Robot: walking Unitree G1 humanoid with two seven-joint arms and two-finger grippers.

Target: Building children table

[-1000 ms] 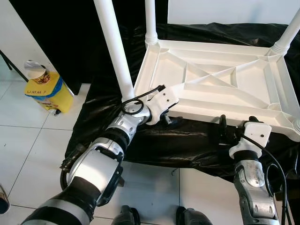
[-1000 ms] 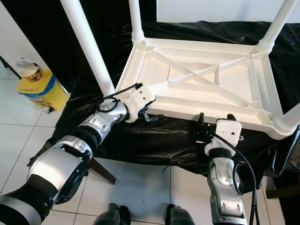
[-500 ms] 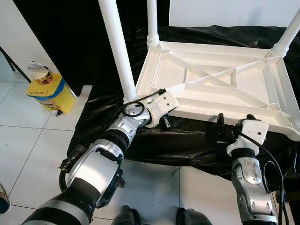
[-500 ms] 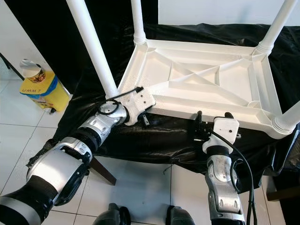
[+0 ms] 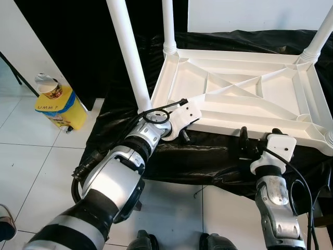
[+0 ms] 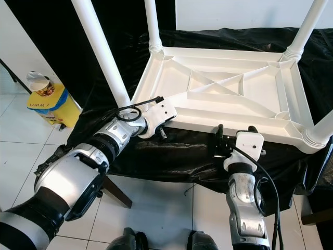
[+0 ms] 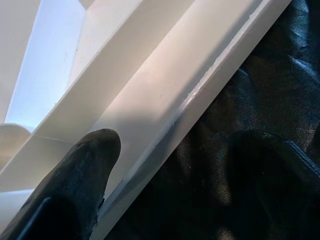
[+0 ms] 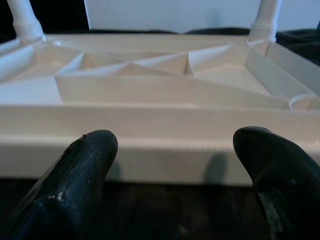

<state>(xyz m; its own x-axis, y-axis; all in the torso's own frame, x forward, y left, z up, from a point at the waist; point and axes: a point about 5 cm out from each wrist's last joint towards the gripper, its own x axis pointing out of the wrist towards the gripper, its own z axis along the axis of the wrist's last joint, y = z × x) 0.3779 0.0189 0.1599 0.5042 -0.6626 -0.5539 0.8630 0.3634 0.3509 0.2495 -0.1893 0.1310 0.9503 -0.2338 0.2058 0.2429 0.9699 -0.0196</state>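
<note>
Working the near edge now: the white plastic children's table lies upside down on the black plastic sheet, ribbed underside up, with four white tube legs standing at its corners, the near-left one closest to my left arm. My left gripper sits at the near-left corner, fingers spread with one inside the rim and one outside, straddling it but not yet clenched. My right gripper hangs just short of the near rim, fingers wide apart, touching nothing I can see. I judge the legs are in, so the table wants gripping and turning over: close both on that rim first.
</note>
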